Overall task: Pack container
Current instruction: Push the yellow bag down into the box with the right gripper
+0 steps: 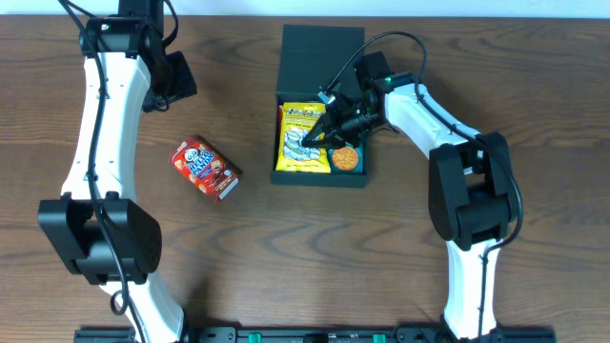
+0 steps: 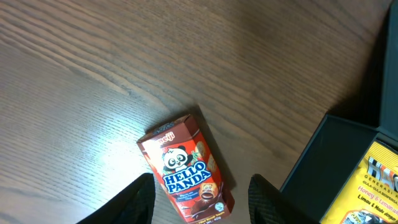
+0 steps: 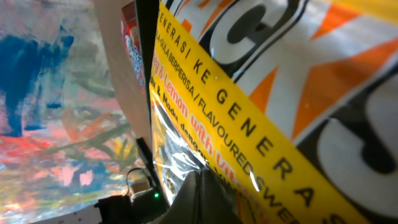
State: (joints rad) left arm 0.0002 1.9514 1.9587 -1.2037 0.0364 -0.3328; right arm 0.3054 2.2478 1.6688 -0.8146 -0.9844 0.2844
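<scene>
right claw: jaw state untellable | yellow packet: cropped, overfills wrist view

container: yellow pack, right hand crowd it | table left: panda box

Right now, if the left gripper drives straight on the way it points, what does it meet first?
Likely the Hello Panda box, lying on the table centred ahead of the open left gripper; depth is unclear.

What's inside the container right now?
In the container: a yellow bag and a round orange snack beside it. The right tool covers part of the bag; anything beneath the bag is hidden.
</scene>
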